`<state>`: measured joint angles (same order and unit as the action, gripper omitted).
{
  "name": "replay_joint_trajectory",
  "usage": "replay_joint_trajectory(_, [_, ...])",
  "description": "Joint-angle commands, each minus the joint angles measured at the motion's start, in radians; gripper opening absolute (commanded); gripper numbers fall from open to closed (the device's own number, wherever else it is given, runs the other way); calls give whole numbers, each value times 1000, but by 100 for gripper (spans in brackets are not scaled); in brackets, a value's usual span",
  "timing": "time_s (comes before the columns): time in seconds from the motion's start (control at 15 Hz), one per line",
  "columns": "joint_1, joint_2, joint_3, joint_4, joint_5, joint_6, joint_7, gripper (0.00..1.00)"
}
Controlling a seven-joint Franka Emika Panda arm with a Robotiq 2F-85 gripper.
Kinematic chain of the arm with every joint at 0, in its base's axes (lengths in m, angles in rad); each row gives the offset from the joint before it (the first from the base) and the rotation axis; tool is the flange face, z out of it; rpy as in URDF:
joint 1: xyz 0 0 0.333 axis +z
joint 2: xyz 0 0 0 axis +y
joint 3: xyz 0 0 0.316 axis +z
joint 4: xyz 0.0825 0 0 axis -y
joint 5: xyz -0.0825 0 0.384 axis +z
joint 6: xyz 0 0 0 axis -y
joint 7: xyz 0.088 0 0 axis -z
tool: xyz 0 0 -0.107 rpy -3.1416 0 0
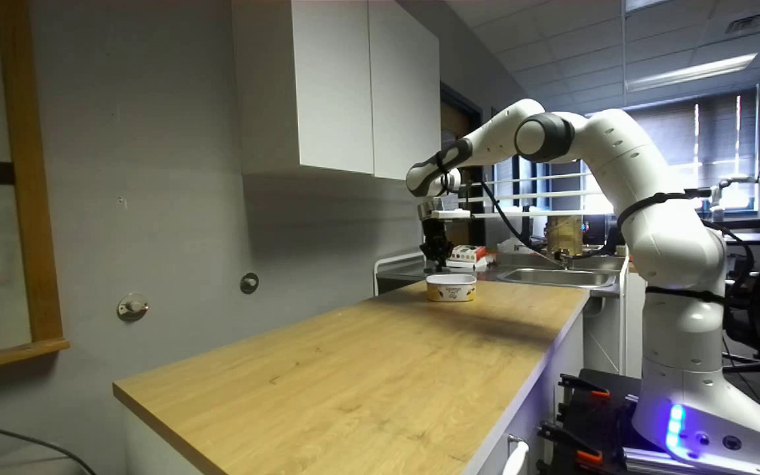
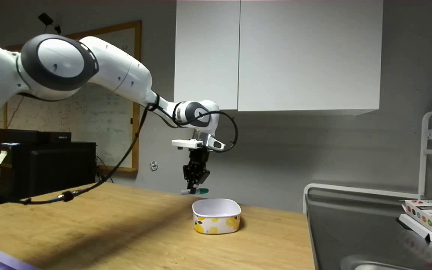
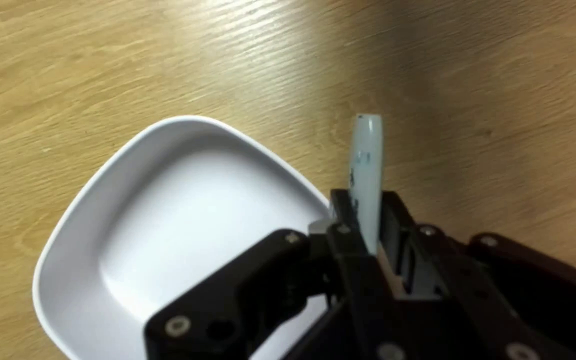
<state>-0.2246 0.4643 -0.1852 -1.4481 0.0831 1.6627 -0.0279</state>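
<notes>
A black gripper (image 3: 366, 202) is pinched closed around a white, green-ended marker (image 3: 367, 155), holding it roughly level in the air above the wooden counter (image 1: 327, 376). Just beside it and lower, an open white bowl (image 2: 216, 225) with a yellow fruit print stands near the counter's edge along the wall (image 1: 175, 231), toward the end by the sink (image 1: 555, 279).

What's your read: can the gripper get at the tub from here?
Probably yes: the gripper hangs higher than the tub and close by, with nothing visible blocking the open top. Its jaws are shut on a marker, so grasping the tub looks unlikely.
</notes>
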Motion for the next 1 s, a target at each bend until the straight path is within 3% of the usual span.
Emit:
replay_joint_trajectory(0.0, [-34, 38, 10, 34, 33, -18, 25, 9])
replay_joint_trajectory(0.93, [-86, 79, 9, 39, 79, -22, 16, 9])
